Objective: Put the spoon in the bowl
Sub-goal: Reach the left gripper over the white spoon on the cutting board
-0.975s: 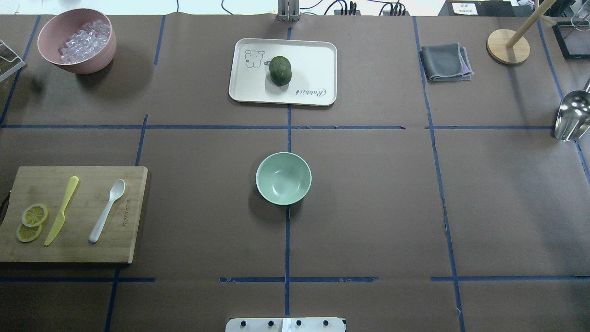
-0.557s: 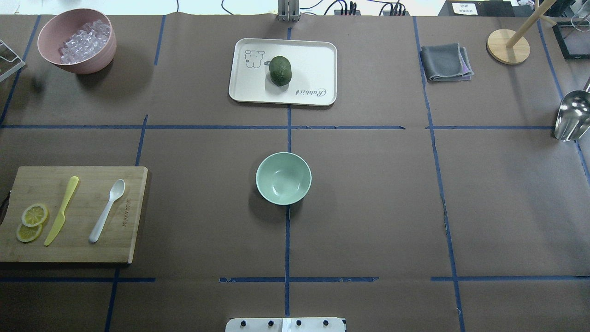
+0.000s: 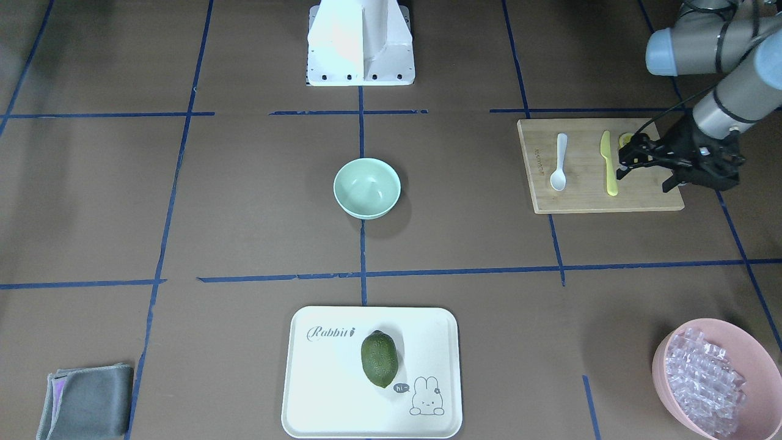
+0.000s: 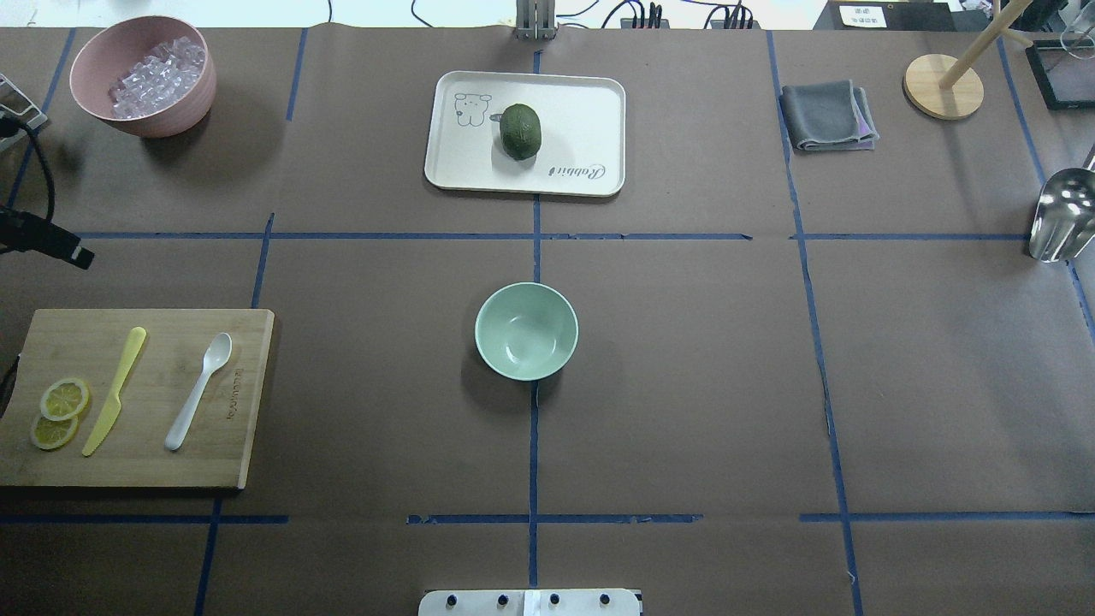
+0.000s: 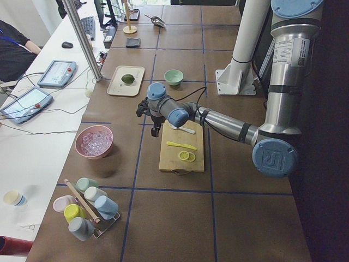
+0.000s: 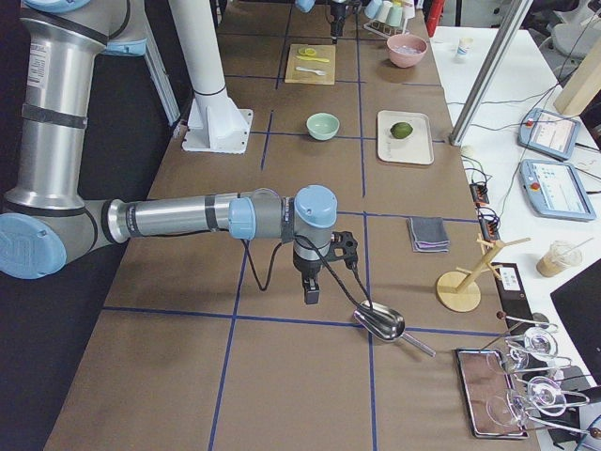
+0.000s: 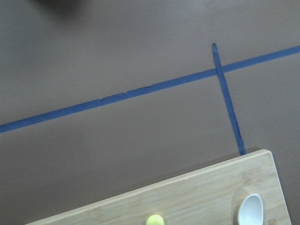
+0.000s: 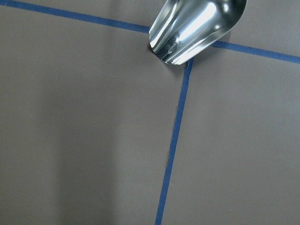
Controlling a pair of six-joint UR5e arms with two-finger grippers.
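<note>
The white spoon (image 4: pixel 198 391) lies on a wooden cutting board (image 4: pixel 154 470) at the table's left, its scoop toward the far side; it also shows in the front view (image 3: pixel 559 162) and its scoop in the left wrist view (image 7: pixel 250 209). The mint-green bowl (image 4: pixel 526 331) stands empty at the table's middle. My left gripper (image 3: pixel 644 177) hangs over the table just past the board's far edge, its fingers apart and empty. My right gripper (image 6: pixel 315 282) shows only in the exterior right view, near a metal scoop; it is open.
A yellow knife (image 4: pixel 114 391) and lemon slices (image 4: pixel 60 411) lie on the board beside the spoon. A pink bowl (image 4: pixel 162 120) of clear cubes stands far left. A white tray (image 4: pixel 582 111) with a green fruit (image 4: pixel 520 131), a grey cloth (image 4: pixel 828 115) and a metal scoop (image 4: pixel 1061 214) are farther off.
My left gripper has come into the overhead view at the left edge, where no arm showed before. The spoon, bowl and other things have not moved.
</note>
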